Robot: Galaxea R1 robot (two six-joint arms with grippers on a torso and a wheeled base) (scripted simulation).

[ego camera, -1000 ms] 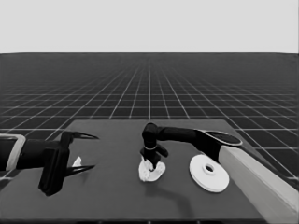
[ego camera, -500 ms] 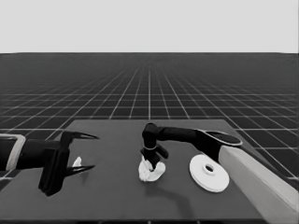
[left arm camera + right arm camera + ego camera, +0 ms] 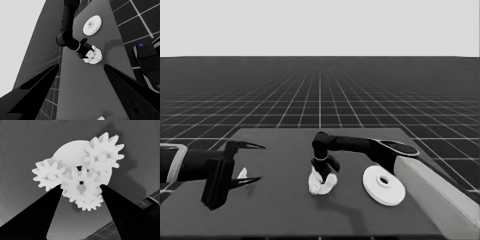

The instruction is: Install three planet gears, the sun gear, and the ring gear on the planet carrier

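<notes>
The right gripper [image 3: 325,176] points straight down at mid-tabletop [image 3: 280,210], fingers [image 3: 117,210] spread around the centre gear [image 3: 81,185], which lies flat among three gears on the smaller round part [image 3: 70,152]. The larger round part [image 3: 383,185] lies at 3 o'clock. The left gripper [image 3: 252,162], released, waits at 9 o'clock over a thin white piece [image 3: 242,173].

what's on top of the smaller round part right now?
Four gears sit on the smaller round part, with the right gripper at the centre one. The fourth gear is largely covered by it. The larger round part lies apart.

Four toothed gears [image 3: 81,185] atop smaller round part [image 3: 71,152], larger round part [image 3: 383,185] apart, flat.
</notes>
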